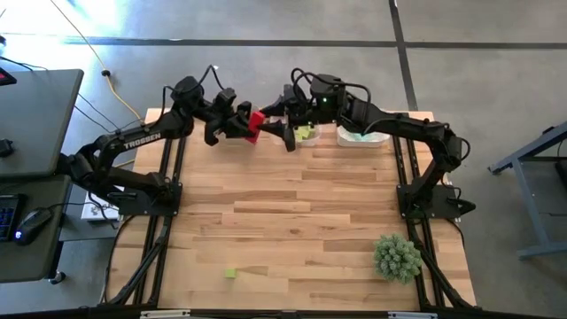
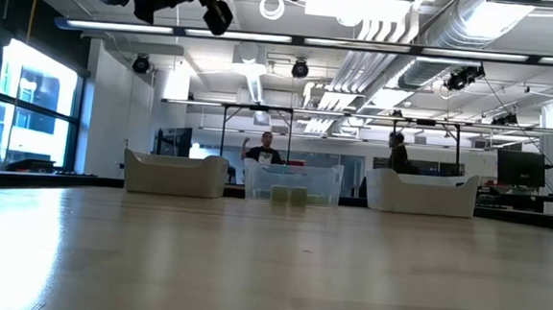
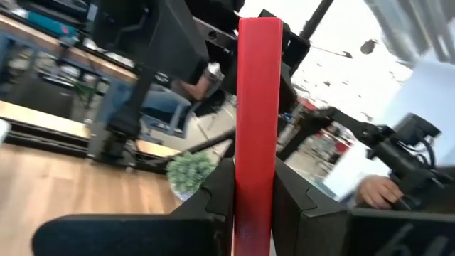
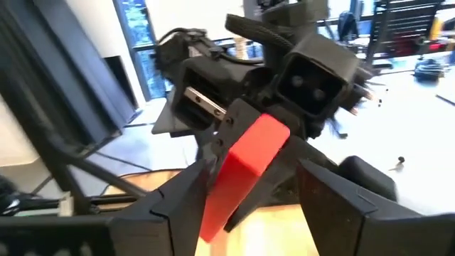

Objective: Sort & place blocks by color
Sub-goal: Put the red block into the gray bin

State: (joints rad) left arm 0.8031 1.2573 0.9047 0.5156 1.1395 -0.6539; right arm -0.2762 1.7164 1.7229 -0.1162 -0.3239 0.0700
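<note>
While the two arms are meeting above the far edge of the wooden table (image 1: pixel 292 213), the left gripper (image 1: pixel 241 124) is clamping a long red block (image 1: pixel 256 124) tight between its fingers (image 3: pixel 298 206), holding it in the air near the middle bin (image 1: pixel 306 135). Facing it, the right gripper (image 1: pixel 282 131) is standing with its fingers (image 4: pixel 334 192) spread wide on either side of the block, gripping nothing. One yellow-green block (image 1: pixel 230 274) is lying alone near the front edge, well apart from the spiky green plant ball (image 1: pixel 397 257).
</note>
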